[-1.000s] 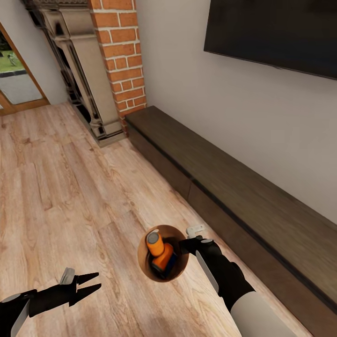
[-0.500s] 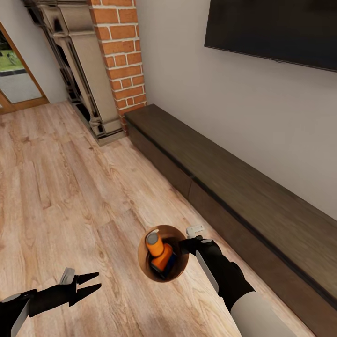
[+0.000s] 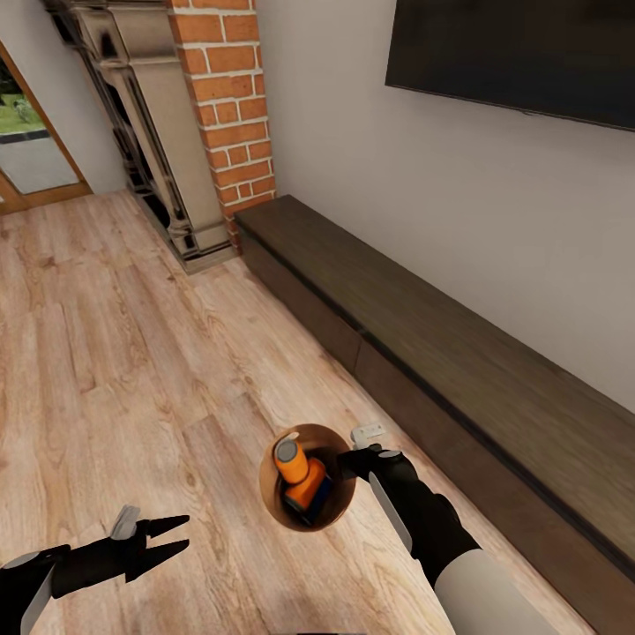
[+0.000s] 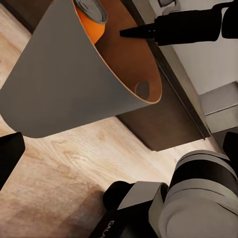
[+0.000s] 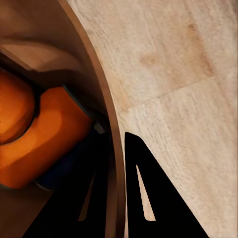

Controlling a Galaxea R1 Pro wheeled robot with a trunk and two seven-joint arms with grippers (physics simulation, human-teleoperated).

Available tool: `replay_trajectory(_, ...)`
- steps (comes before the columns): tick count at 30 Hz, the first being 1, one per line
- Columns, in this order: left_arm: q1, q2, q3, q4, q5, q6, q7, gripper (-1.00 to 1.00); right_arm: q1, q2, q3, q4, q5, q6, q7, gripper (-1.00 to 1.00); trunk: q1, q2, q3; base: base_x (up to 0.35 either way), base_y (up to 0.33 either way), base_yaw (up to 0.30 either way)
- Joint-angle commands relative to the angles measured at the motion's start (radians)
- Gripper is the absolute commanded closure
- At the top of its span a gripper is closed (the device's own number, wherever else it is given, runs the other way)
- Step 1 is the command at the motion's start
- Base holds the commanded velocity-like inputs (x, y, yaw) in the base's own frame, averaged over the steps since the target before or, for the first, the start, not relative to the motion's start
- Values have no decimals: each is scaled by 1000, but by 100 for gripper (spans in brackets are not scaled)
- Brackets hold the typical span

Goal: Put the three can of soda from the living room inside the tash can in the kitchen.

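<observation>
Soda cans are sitting inside the trash can, whose rim the right gripper is clamping; left gripper is hanging apart, empty. Carrying to the kitchen looks next.

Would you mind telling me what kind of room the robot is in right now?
Most likely a living room: a red brick fireplace stands at the wall, a black television hangs above a long low dark-brown cabinet, and the floor is light wood.
</observation>
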Motion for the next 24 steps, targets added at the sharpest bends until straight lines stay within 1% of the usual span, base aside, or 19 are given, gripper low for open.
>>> replay_trajectory(1,0,0,1,0,-1,0,0,-100,0,0,0,0,-16,-1,5,100,0,0,0,0,0,0)
replay_trajectory(10,0,1,2,1,-2,0,0,-100,0,0,0,0,-16,-1,5,100,0,0,0,0,0,0)
replay_trajectory(11,0,1,4,2,-2,0,0,-100,0,0,0,0,-16,-1,5,100,4,-7,-3,0,0,0)
replay_trajectory(13,0,6,15,2,-2,1,0,-100,0,0,0,0,-16,-1,6,100,11,-21,-9,0,0,0)
replay_trajectory(15,0,9,35,2,-2,0,0,-100,0,0,0,0,-16,-1,6,100,11,-21,-9,0,0,0)
replay_trajectory(17,0,10,44,2,-2,-1,0,-100,0,0,0,0,-16,-1,6,100,11,-21,-9,0,0,0)
replay_trajectory(20,0,11,49,2,-2,-2,0,-100,0,0,0,0,-16,-1,6,100,11,-21,-9,0,0,0)
replay_trajectory(24,0,11,52,2,-2,-2,0,-100,0,0,0,0,-17,-1,6,100,27,-49,-22,0,0,0)
